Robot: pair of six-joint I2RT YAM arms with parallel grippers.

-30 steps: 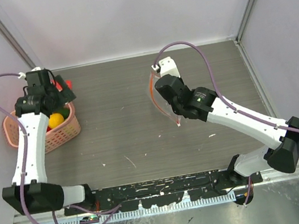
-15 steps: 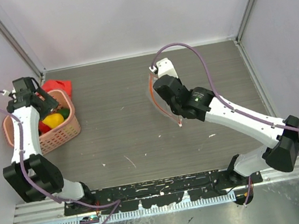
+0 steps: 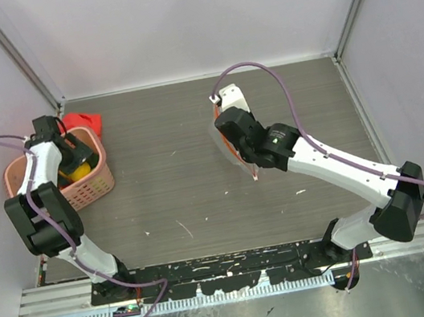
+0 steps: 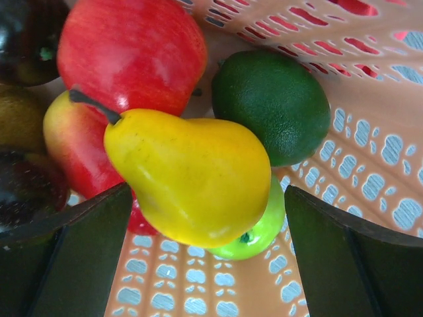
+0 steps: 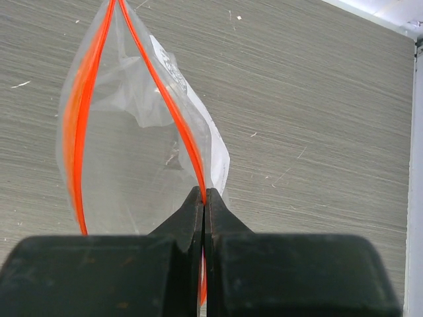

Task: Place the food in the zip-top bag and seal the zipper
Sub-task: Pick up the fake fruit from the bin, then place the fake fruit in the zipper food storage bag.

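Note:
The food lies in the pink basket (image 3: 87,191). In the left wrist view a yellow pear (image 4: 192,181) lies on a red apple (image 4: 125,53), next to a dark green lime (image 4: 271,105), a light green fruit (image 4: 264,228) and dark purple-brown pieces (image 4: 26,191). My left gripper (image 3: 73,156) is open inside the basket, its fingers (image 4: 73,257) on either side of the pear. My right gripper (image 5: 203,198) is shut on one lip of the zipper (image 5: 168,99). It holds the zip-top bag (image 5: 132,152) above mid-table (image 3: 230,146) with its mouth open.
A red cloth lies on the table just behind the basket. The basket stands at the far left near the left wall. Grey tabletop (image 3: 168,190) lies between the basket and the bag.
My left arm has folded back and its gripper has dropped into the basket over the fruit. My right gripper and the bag have barely shifted.

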